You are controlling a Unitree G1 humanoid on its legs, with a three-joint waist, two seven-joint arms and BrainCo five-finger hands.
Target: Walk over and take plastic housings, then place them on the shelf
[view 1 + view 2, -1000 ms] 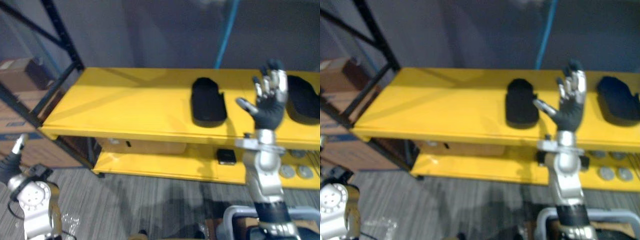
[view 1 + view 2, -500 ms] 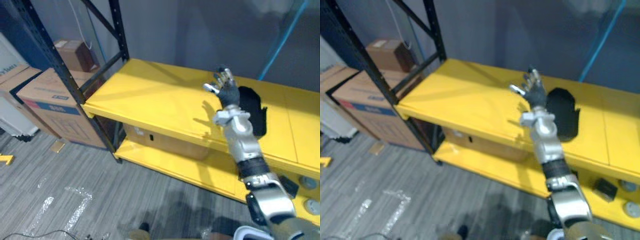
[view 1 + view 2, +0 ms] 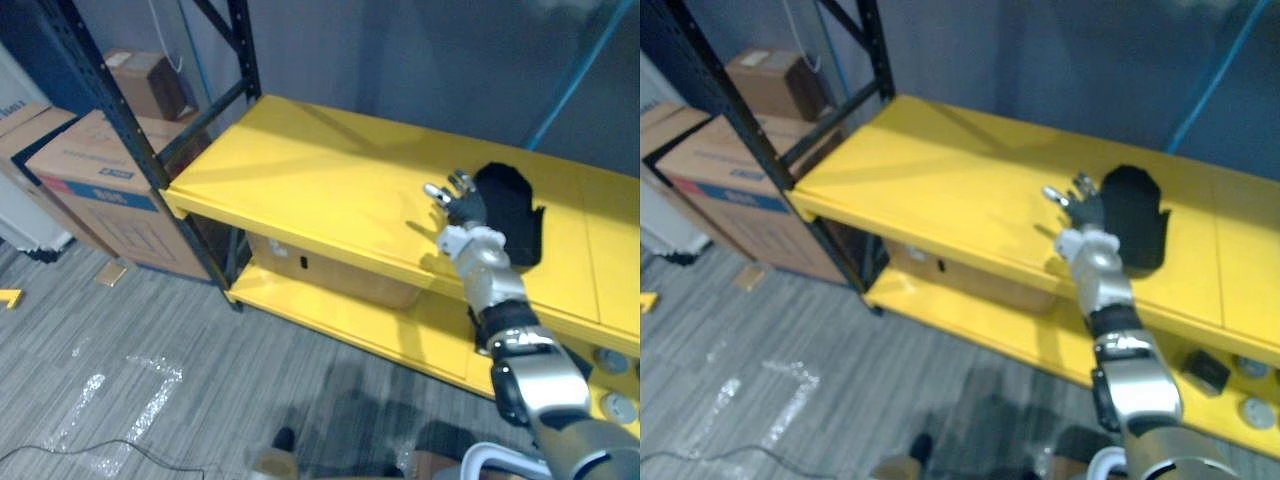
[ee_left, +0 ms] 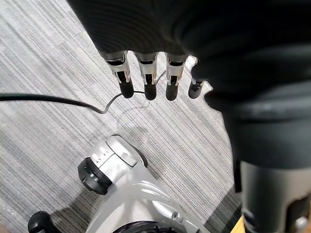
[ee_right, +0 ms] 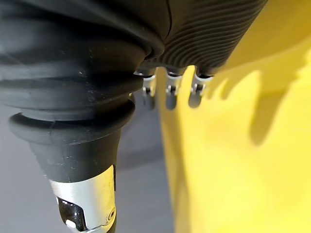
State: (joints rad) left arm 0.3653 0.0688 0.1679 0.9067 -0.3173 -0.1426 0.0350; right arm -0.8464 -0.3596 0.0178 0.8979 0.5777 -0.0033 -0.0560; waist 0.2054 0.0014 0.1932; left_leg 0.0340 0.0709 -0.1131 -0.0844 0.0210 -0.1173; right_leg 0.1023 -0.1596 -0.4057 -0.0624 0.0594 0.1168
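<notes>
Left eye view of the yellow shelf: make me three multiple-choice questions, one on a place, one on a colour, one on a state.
1. Where does the black plastic housing lie? A. grey floor B. top board of the yellow metal shelf C. cardboard box
2. What colour are the shelf's metal uprights? A. black B. white C. red
3. How is the right robot hand? A. shut on the housing B. open, empty C. fist
Answers: 1 B, it rests on the top board; 2 A, they are black; 3 B, straight fingers beside the housing.
</notes>
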